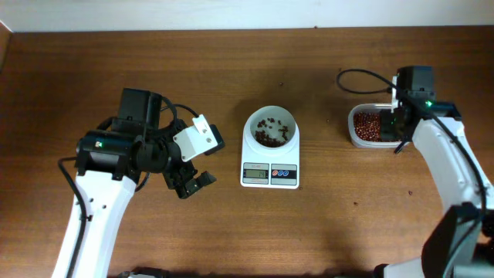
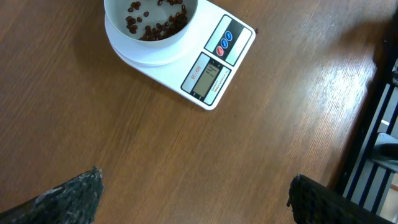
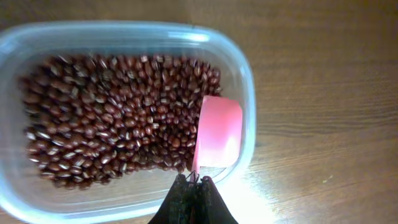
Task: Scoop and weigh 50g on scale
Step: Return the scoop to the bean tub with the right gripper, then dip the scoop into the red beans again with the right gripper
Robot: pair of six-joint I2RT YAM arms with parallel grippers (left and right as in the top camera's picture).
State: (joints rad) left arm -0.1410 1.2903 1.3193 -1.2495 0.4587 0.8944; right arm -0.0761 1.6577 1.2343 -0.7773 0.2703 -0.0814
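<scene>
The right gripper [image 3: 193, 186] has its dark fingers [image 3: 180, 202] pressed together, pinching the thin handle end of a pink scoop [image 3: 217, 132]. The scoop's cup lies inside the right end of a clear plastic tub [image 3: 244, 74], close against the tub's right wall and resting on the red beans [image 3: 112, 118] that cover the tub's floor; its smooth pink face is turned to the wrist camera. From overhead, the tub [image 1: 369, 126] stands on the wooden table [image 1: 309, 232] to the right of the scale [image 1: 269, 166], apart from it, with the right arm reaching to it from the table's lower right corner. The left gripper [image 2: 193, 205] has its fingers [image 2: 68, 199] spread wide with nothing between them, over bare wood. In the overhead view it sits to the left of the scale, near it but not touching, and level with the scale's front edge. The scale is at the middle of the table: a white body with a round white bowl [image 1: 269, 130] on its far half and a grey display [image 1: 255, 174] beside blue and red buttons [image 1: 284, 174] along its near edge. A thin scatter of red beans lies in the bottom of the bowl, leaving much of the white floor bare. The digits on the display look like 14.
</scene>
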